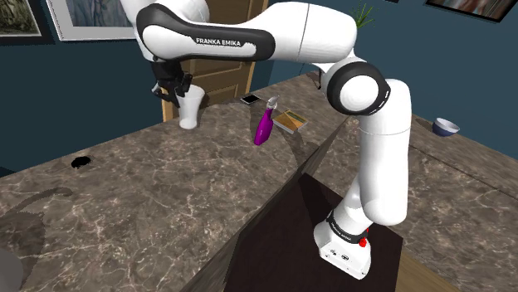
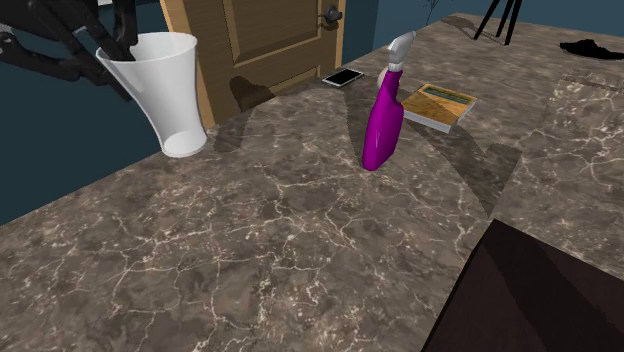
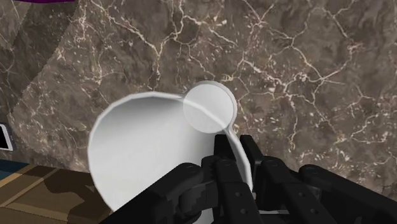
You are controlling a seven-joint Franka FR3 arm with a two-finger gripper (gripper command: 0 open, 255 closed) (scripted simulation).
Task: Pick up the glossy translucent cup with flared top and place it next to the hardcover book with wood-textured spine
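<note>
Flared cup (image 1: pixel 189 109), drawn plain white, stands at the far edge of the tabletop (image 1: pixel 149 199) in the shoulder view. It is in front of a wooden door (image 1: pixel 222 79), with the gripper (image 1: pixel 176 90) at its rim on the left. To its right comes a purple spray bottle (image 1: pixel 265 128) and, just beyond that, the hardcover book (image 1: pixel 291 122) lying flat. A phone (image 1: pixel 250 99) lies farther back.

In the second exterior view the cup (image 2: pixel 165 95) leans a little, its base on or barely off the tabletop (I cannot tell which). The gripper (image 2: pixel 112 42) reaches over the rim on the left. The spray bottle (image 2: pixel 383 118) stands between the cup and the book (image 2: pixel 440 105), well apart from the cup.

In the wrist view the gripper (image 3: pixel 237 147) is clamped on the wall of the cup (image 3: pixel 146 159), one finger inside the rim and one outside.

I judge that the grasp is made and the lift is the step in hand. The next move calls for raising the cup clear and carrying it right, past or over the spray bottle without knocking it. It then needs setting upright on bare tabletop beside the book.
</note>
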